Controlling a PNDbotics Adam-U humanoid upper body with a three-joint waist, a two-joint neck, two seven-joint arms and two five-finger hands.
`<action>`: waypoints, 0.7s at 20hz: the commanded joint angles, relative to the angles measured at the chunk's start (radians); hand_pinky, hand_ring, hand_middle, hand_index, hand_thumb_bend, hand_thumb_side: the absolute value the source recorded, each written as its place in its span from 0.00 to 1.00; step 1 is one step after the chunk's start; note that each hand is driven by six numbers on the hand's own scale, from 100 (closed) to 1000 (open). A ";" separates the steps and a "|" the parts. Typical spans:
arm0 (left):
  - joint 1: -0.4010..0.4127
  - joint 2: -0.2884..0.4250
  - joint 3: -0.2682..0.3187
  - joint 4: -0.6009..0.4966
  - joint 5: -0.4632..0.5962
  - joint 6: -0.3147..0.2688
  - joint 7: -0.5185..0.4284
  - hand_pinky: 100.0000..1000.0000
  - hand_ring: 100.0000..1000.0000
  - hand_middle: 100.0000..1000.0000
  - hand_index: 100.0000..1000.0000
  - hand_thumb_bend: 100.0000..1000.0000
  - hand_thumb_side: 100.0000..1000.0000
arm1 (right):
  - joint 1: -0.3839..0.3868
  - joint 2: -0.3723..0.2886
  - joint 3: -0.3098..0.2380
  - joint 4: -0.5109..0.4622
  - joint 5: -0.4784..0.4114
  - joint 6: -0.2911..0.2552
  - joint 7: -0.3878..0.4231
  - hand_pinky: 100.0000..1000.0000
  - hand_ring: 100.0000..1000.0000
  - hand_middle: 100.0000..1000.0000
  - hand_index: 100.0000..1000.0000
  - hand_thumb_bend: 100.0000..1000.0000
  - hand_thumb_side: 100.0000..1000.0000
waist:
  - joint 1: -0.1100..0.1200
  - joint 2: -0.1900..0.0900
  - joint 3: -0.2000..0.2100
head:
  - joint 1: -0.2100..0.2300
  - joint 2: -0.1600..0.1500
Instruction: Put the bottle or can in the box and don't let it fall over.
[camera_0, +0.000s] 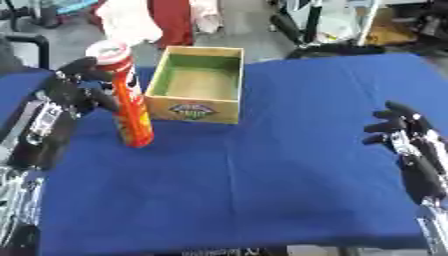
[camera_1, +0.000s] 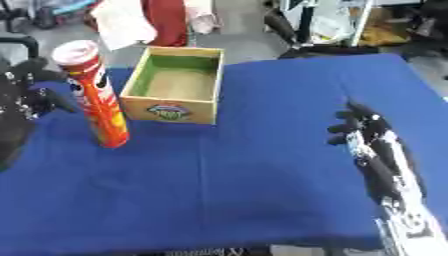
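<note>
A tall red can (camera_0: 127, 100) with a white lid is left of the box, leaning a little with its top toward the left and its base at the blue cloth. My left hand (camera_0: 74, 87) is at the can's upper half, fingers open just left of it. The open wooden box (camera_0: 194, 111) has a green inside, a printed label on its front wall and nothing in it; it stands just right of the can. My right hand (camera_1: 367, 132) is held open above the right side of the table, fingers up, far from both.
The table is covered with a blue cloth (camera_0: 262, 175). Beyond its far edge there are red and white fabrics (camera_0: 153, 20) and dark equipment (camera_0: 350, 47) on the floor.
</note>
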 joint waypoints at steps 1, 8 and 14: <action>-0.012 0.007 0.006 -0.022 0.001 -0.001 -0.004 0.60 0.53 0.70 0.91 0.00 0.63 | -0.007 -0.014 -0.003 -0.019 0.004 -0.001 0.004 0.51 0.60 0.66 0.81 0.00 0.37 | -0.003 -0.010 0.001 | 0.027 0.001; -0.011 0.009 0.003 -0.026 0.002 0.000 -0.008 0.60 0.53 0.70 0.91 0.00 0.64 | -0.008 -0.014 -0.003 -0.020 -0.003 0.002 -0.005 0.51 0.60 0.66 0.82 0.00 0.39 | -0.003 -0.006 -0.001 | 0.046 0.001; -0.011 0.010 0.004 -0.025 -0.018 0.002 -0.018 0.60 0.54 0.71 0.91 0.00 0.64 | -0.009 -0.014 -0.003 -0.021 -0.002 0.002 -0.004 0.51 0.60 0.66 0.81 0.00 0.38 | -0.003 -0.005 -0.001 | 0.041 0.001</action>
